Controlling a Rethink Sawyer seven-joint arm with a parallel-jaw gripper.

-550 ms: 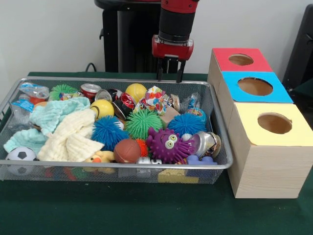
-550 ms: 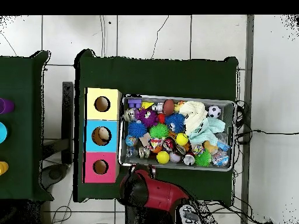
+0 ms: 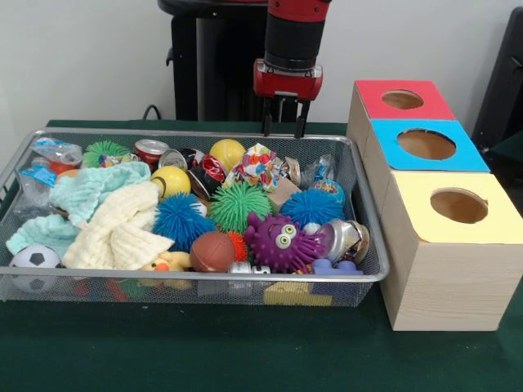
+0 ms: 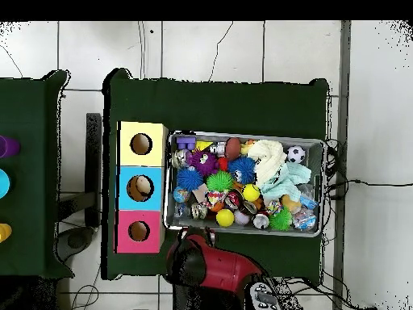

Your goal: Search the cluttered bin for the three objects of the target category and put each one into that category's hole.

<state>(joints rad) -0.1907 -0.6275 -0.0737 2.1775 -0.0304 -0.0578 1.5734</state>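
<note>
The wire mesh bin [image 3: 196, 278] lies on the green table, full of toys; it also shows in the overhead view [image 4: 242, 136]. In it are a green spiky ball [image 3: 239, 204], two blue spiky balls [image 3: 181, 219], a purple spiky ball with eyes [image 3: 282, 241], yellow balls [image 3: 227, 153], a soccer ball [image 3: 34, 260], a brown football [image 3: 212, 251], cans [image 3: 151, 150] and cloths [image 3: 122, 229]. My gripper [image 3: 283, 126] hangs open and empty above the bin's far rim, right of centre. Three boxes with holes stand beside the bin: red [image 3: 402, 100], blue [image 3: 426, 144], yellow [image 3: 458, 206].
A mint cloth [image 3: 94, 186] and plastic packets [image 3: 49, 155] fill the bin's left end. The boxes stand in a row at the bin's right end in the front view. In the overhead view my red arm [image 4: 218, 270] reaches in from the bottom.
</note>
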